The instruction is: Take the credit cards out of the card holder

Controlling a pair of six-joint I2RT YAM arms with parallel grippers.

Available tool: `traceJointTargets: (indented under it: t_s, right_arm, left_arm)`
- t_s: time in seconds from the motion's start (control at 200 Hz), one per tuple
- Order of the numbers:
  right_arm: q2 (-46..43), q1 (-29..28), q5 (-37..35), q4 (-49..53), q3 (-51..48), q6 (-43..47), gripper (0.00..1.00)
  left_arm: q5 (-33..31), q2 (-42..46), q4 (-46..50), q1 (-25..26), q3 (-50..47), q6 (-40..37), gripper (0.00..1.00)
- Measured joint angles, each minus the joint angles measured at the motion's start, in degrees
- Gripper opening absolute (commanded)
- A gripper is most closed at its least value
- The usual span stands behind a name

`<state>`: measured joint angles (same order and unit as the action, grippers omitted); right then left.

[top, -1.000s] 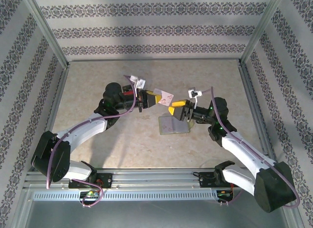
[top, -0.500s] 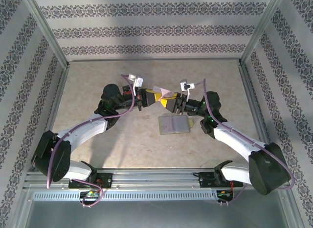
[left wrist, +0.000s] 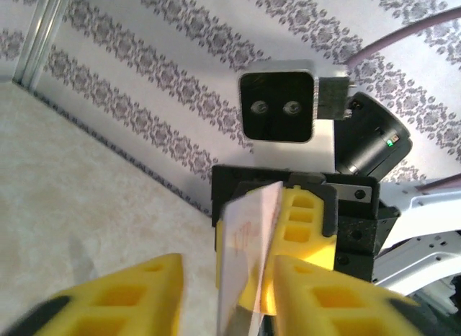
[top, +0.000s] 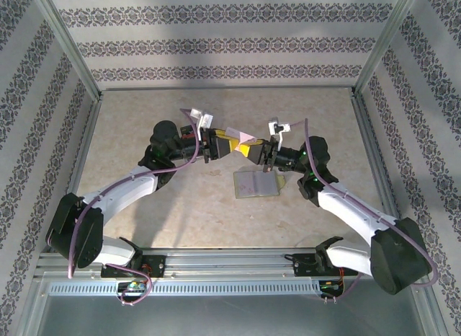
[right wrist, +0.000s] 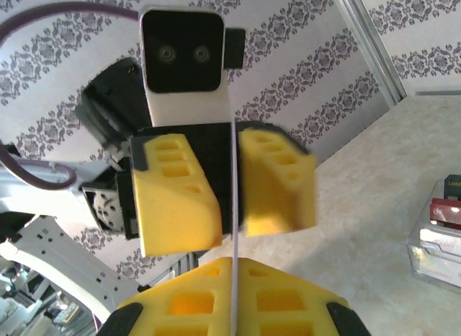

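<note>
Above the middle of the table my two grippers meet tip to tip. One pale pinkish credit card point(top: 237, 133) stands on edge between them. My right gripper point(top: 253, 151) is shut on the card's edge point(right wrist: 234, 228), with both yellow fingers point(right wrist: 288, 300) pressed together on it. My left gripper point(top: 227, 145) is open, its fingers point(right wrist: 176, 206) standing apart on either side of the card point(left wrist: 248, 242). The card holder point(top: 256, 183) lies flat on the table below the right gripper, pale grey. At the right edge of the right wrist view a separate clear box has a red thing showing in it.
Patterned walls and metal posts point(top: 68, 44) close the table in on three sides. The metal rail point(top: 230, 267) with both arm bases runs along the near edge. The beige tabletop point(top: 180, 213) lies bare in front of the card holder.
The right gripper swung left and up to meet the left one and shut on the card. The left gripper's jaws have come apart. The card holder stayed put.
</note>
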<state>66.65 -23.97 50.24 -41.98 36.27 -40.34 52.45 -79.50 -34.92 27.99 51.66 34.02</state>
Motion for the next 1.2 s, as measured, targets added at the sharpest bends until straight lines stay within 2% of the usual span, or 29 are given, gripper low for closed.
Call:
traceJointTargets:
  t_s: [0.23, 0.34, 0.41, 0.57, 0.819, 1.199]
  right_arm:
    - [-2.6, 0.6, 1.1, 16.0, 1.7, 9.2, 0.0]
    - [-2.7, 0.6, 1.9, 22.2, 2.5, 12.5, 0.0]
    - [-2.7, 0.6, 2.6, 25.7, 3.3, 14.3, 0.0]
    - [-2.1, 0.5, 4.8, 31.5, 6.2, 17.5, 0.0]
    - [0.6, -0.9, 7.1, 35.9, 8.9, 19.8, 0.0]
    - [4.1, -1.8, 10.2, 38.1, 11.3, 20.9, 0.0]
  left_arm:
    - [-1.7, 3.7, 30.4, -0.1, 14.4, -19.0, 0.61]
    - [-1.7, 3.9, 43.3, -0.3, 21.4, -27.7, 0.61]
    - [-1.4, 3.0, 51.4, -0.3, 25.2, -32.7, 0.57]
    - [-0.9, -1.9, 65.6, -0.3, 31.6, -40.6, 0.52]
    - [-0.2, -6.2, 76.3, -0.3, 33.4, -46.8, 0.5]
    - [2.8, -11.0, 82.9, -0.3, 38.1, -54.1, 0.41]
